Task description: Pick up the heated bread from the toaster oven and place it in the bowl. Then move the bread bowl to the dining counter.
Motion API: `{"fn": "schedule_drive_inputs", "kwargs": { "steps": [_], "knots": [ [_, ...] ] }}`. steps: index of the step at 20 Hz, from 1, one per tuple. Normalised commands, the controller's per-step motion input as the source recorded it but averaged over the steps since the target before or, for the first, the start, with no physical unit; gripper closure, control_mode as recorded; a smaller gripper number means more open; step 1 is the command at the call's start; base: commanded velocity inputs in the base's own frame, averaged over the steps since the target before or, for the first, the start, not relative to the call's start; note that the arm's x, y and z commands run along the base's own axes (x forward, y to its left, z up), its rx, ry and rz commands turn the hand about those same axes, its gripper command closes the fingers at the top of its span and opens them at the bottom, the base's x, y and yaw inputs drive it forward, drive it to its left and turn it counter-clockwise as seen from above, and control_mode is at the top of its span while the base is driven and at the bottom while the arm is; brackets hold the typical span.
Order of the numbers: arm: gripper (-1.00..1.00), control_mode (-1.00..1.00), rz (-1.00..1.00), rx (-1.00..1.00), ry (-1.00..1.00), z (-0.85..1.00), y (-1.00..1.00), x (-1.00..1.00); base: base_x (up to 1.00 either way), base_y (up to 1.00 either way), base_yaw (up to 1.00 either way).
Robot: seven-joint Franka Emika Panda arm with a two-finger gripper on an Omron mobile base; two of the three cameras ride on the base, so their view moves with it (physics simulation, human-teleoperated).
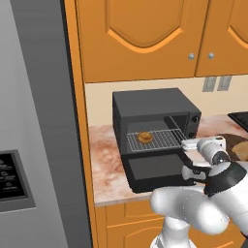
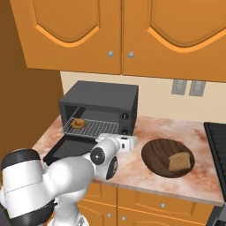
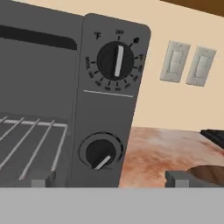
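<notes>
The black toaster oven stands on the marbled worktop with its door dropped open. Its wire rack is slid out, and the heated bread, a small golden-brown bun, lies on the rack's left part. My gripper hovers in front of the oven's right knob panel, right of the rack. Its fingertips stand wide apart, open, with nothing between them. The dark wooden bowl sits to the right of the oven. The dining counter is out of view.
A flat tan slice lies in the bowl. A grey fridge walls off the left side. A black stove edge borders the worktop on the right. Orange wall cupboards hang above, and two light switches sit on the back wall.
</notes>
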Motion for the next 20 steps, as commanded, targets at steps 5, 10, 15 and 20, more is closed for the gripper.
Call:
{"fn": "schedule_drive_inputs", "kwargs": {
  "steps": [5, 10, 15, 20],
  "knots": [
    [-1.00, -1.00, -0.13, 0.04, 0.20, 0.83, -0.45, -0.97, 0.00, 0.00, 0.00],
    [-1.00, -1.00, -0.04, 0.07, 0.19, 1.00, -0.04, -0.67, 0.00, 0.00, 0.00],
    [-1.00, -1.00, 0.00, 0.06, 0.37, 1.00, 0.01, -0.63, 0.00, 0.00, 0.00],
    [-1.00, -1.00, 0.02, 0.00, 0.66, 0.88, 0.10, -0.61, 0.00, 0.00, 0.00]
  ]
}}
